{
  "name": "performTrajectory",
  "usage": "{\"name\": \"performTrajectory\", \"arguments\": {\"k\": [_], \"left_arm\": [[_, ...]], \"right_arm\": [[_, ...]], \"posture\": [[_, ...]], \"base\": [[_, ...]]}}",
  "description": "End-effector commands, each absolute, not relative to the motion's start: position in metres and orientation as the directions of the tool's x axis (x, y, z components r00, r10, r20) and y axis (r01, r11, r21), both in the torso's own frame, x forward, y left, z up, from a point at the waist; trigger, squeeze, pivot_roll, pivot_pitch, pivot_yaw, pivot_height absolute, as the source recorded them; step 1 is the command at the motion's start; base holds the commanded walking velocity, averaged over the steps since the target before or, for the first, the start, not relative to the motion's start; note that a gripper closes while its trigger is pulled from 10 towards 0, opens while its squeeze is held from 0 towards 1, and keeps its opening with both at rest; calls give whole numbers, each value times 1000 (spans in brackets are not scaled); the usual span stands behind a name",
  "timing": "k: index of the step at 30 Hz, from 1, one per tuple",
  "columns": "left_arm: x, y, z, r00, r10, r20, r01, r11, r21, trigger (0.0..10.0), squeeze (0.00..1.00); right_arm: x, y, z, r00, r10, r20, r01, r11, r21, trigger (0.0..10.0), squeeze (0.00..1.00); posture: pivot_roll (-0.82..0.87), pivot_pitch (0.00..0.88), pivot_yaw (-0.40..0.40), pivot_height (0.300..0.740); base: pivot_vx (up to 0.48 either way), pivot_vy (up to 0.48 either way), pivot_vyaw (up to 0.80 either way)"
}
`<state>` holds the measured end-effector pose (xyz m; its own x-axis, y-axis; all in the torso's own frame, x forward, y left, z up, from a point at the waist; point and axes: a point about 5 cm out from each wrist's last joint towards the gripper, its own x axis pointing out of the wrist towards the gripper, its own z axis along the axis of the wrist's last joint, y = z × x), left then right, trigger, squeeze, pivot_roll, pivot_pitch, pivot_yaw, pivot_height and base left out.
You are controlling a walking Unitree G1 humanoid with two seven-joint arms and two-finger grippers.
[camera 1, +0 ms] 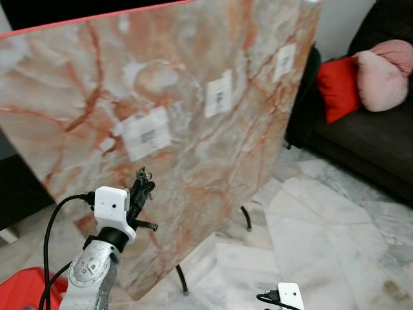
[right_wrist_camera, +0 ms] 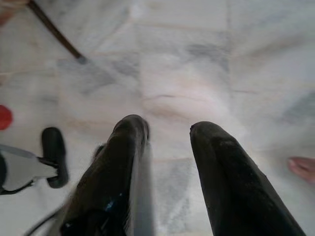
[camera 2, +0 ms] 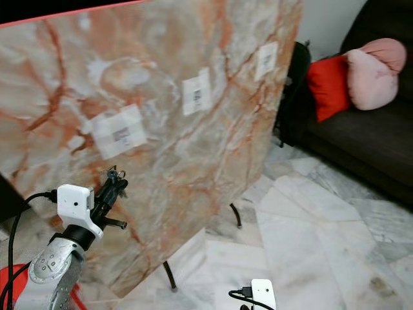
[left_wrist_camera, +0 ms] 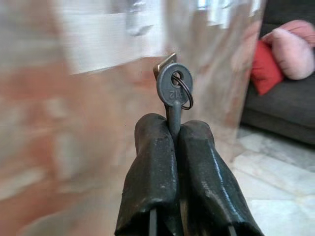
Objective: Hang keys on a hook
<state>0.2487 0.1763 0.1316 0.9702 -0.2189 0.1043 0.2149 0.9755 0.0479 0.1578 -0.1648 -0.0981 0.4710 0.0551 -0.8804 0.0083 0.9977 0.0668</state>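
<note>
A small grey key (left_wrist_camera: 174, 88) with a thin wire ring through its head sticks up from between the pads of my left gripper (left_wrist_camera: 173, 129), which is shut on its blade. In the left eye view that gripper (camera 1: 143, 182) is raised close in front of a leaning marble-patterned board (camera 1: 193, 161). The board carries three white patches (camera 1: 146, 134) in a rising row; I cannot tell whether hooks sit on them. The lowest patch is just above the key. My right gripper (right_wrist_camera: 169, 129) hangs low over the floor, open and with nothing between its fingers.
The board stands on thin black legs (camera 1: 182, 279) on a pale marble floor (camera 1: 322, 232). A dark sofa (camera 1: 381, 142) at the right holds a red cushion (camera 1: 337, 87) and a pink cushion (camera 1: 384, 71). A red object (camera 1: 19, 287) lies at the lower left.
</note>
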Motion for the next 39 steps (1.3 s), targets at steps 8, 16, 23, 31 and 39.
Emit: {"name": "performTrajectory", "arguments": {"k": [8,16,23,31,39], "left_arm": [[252,176,137,967,-218,130,211,976,61,10000,0],[255,174,139,964,-229,135,221,973,67,10000,0],[256,174,140,964,-223,142,215,974,73,10000,0],[259,172,146,961,-220,168,214,975,58,10000,0],[261,165,150,950,-260,175,250,965,80,10000,0]], "right_arm": [[161,-163,-97,478,60,-876,9,997,73,10000,0],[161,-161,-97,478,73,-875,7,996,87,10000,0],[161,-162,-97,484,61,-873,19,997,80,10000,0],[161,-162,-97,488,64,-870,18,996,83,10000,0],[162,-162,-97,487,64,-871,10,997,79,10000,0]], "posture": [[82,10,-51,740],[79,8,-47,740],[80,6,-46,740],[79,4,-47,740],[80,5,-49,740]], "base": [[0,0,-65],[0,0,-759],[0,-121,-313],[0,0,0],[0,0,0]]}}
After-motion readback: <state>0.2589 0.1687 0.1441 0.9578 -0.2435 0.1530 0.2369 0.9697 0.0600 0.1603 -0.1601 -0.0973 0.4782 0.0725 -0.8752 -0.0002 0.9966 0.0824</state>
